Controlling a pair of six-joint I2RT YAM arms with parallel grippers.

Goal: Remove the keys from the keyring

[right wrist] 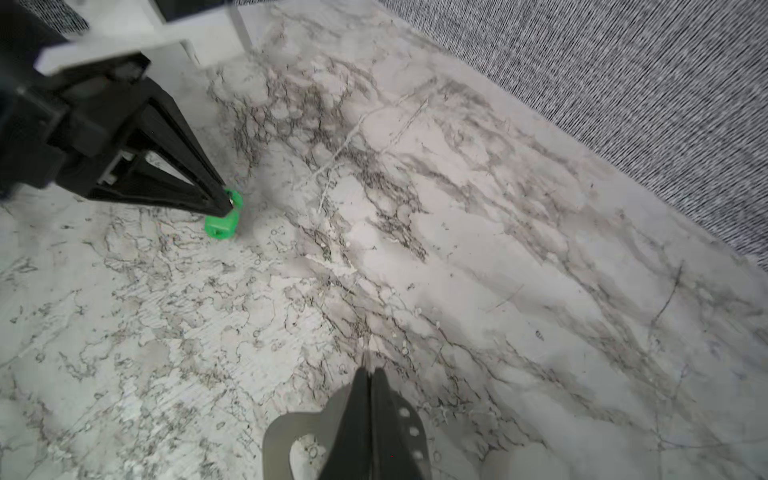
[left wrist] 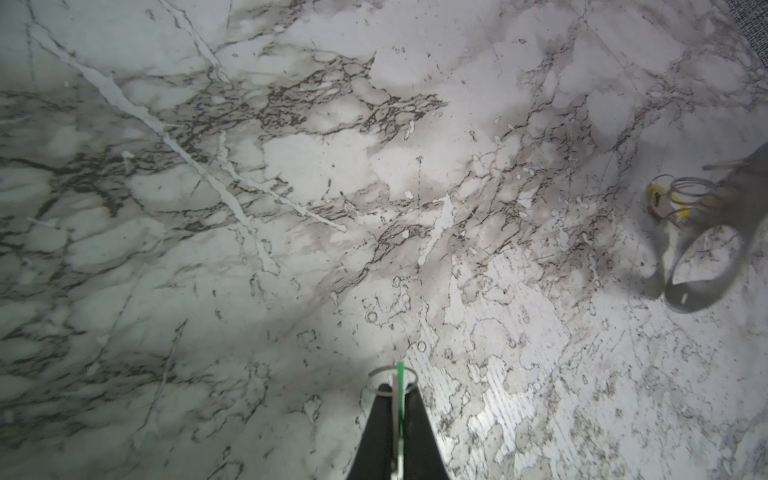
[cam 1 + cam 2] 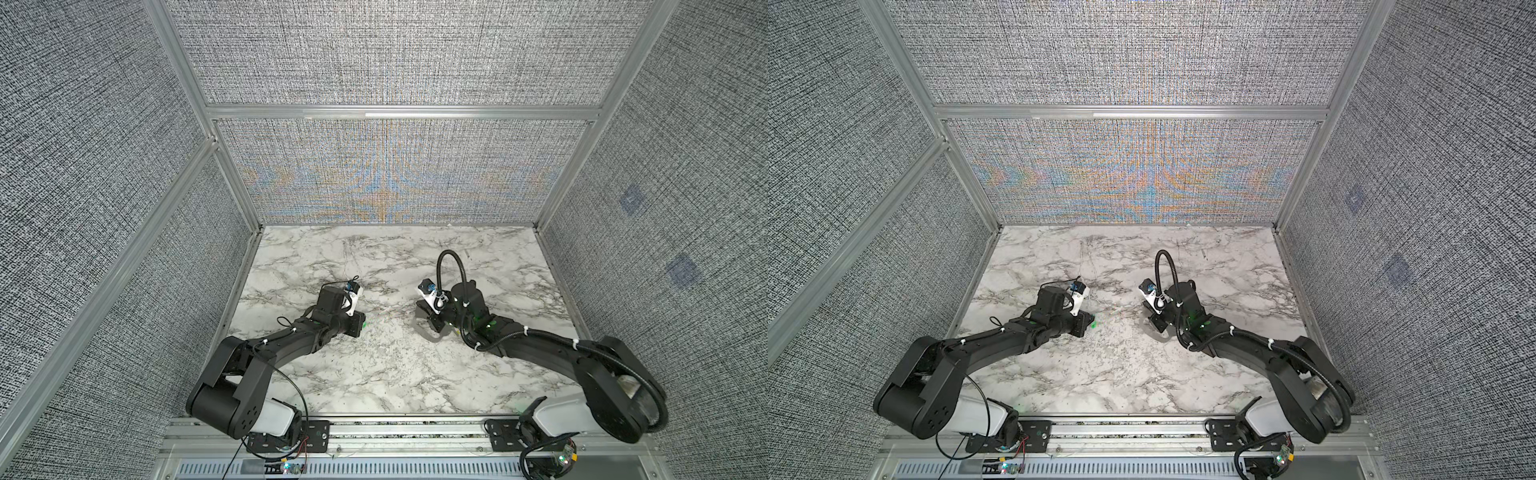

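Two keys are only partly visible. Of the green key (image 1: 221,224), the green tag and a thin wire ring show, while the blade is hidden between the fingers. In both top views the green key (image 3: 364,325) is no more than a green speck at the tip of the left gripper (image 1: 224,202). The yellow key (image 2: 665,198) appears in the left wrist view only, as a blurred yellow tag among wire rings. Its blade cannot be made out.

Left gripper: jaws closed on the green key's tag. In the left wrist view the tag sits edge-on between them and protrudes past the tips. Whether the tag touches the table (image 1: 457,249) cannot be told.

Right gripper (image 1: 369,374): jaws closed on the keyring (image 1: 277,436). In the right wrist view most of the loop is behind the fingers or cut off by the frame edge.

Keyring appearance: a broad-banded oval loop, grey and blurred, with small holes along the band.

The yellow key lies just beside the gripped end of the keyring. Whether it is threaded on cannot be told. The green key is well apart from the keyring.
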